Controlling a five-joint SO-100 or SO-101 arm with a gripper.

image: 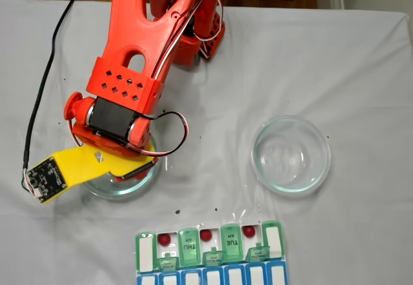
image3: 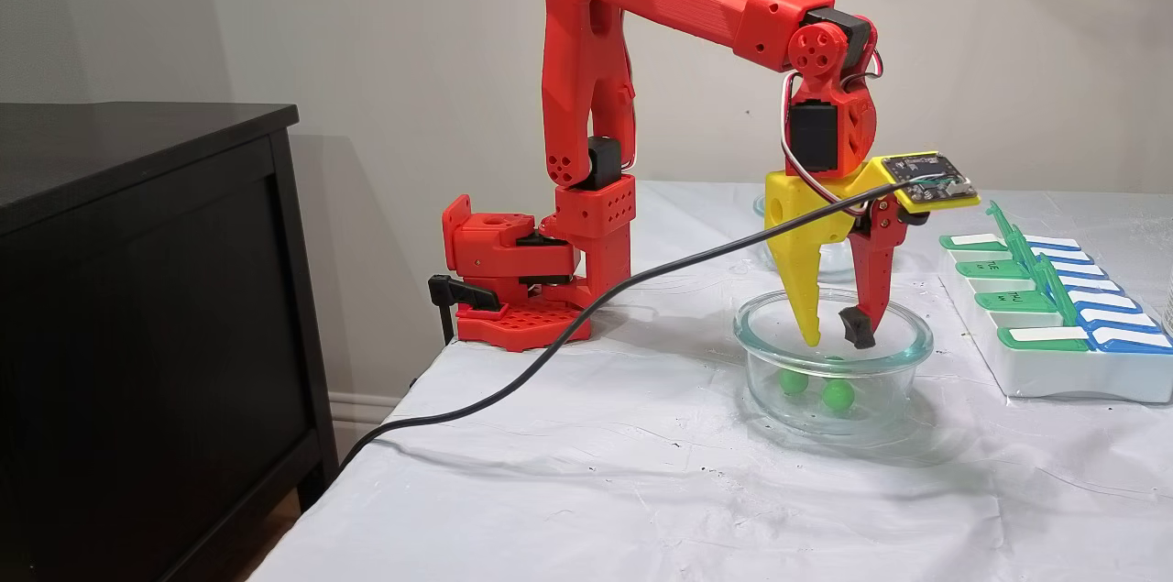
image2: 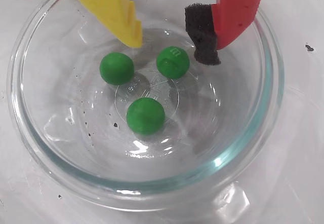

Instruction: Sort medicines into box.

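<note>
Three bright green medicines [image2: 146,115] lie in the bottom of a round glass dish [image2: 45,148]. My gripper [image2: 171,51] hangs open inside the dish just above them. Its yellow finger [image2: 121,16] is over the left ball [image2: 117,68], and the black pad [image2: 202,36] of the red finger is right of the ball with a printed mark [image2: 172,62]. In a fixed view, the gripper [image3: 834,336] reaches down past the dish rim [image3: 751,314]. Three dark red medicines [image: 206,235] sit in open compartments of the box [image: 188,249] at the table's near edge.
An empty glass dish [image: 290,154] stands right of the arm. The box [image3: 1063,376] has three of its green lids raised. A black cable [image: 40,91] runs from the wrist camera board [image: 44,178] across the white cloth. A dark cabinet [image3: 137,289] stands beside the table.
</note>
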